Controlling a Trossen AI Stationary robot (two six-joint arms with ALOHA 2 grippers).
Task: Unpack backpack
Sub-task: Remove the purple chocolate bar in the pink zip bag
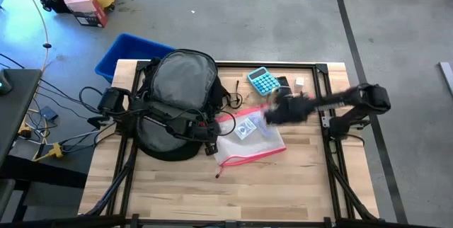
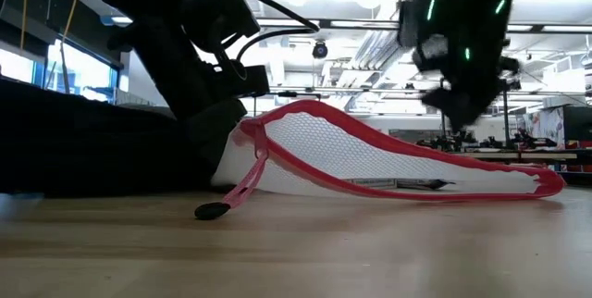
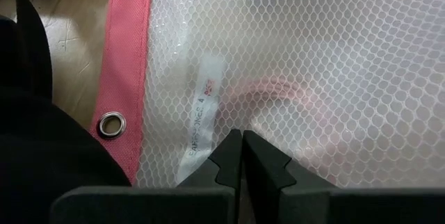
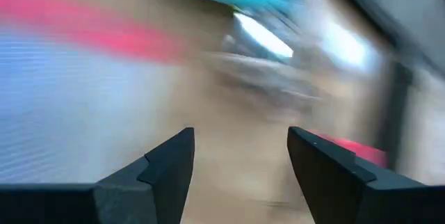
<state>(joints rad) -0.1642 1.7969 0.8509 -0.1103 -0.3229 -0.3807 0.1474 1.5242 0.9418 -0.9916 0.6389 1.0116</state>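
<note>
Wooden table (image 1: 297, 185), mesh pink-edged pouch (image 1: 251, 139)

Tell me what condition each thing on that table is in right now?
Large black fabric backpack: lying flat, grey padded back panel up.
Clear mesh pouch with pink edging: lying flat on the wood beside the backpack.
Turquoise calculator: lying keys up near the far edge.
Left pincer: shut, over the pouch.
Right pincer: open, empty, above the table.

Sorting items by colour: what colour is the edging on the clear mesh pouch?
Pink-red edging on the mesh pouch, shown best in the low view.
</note>
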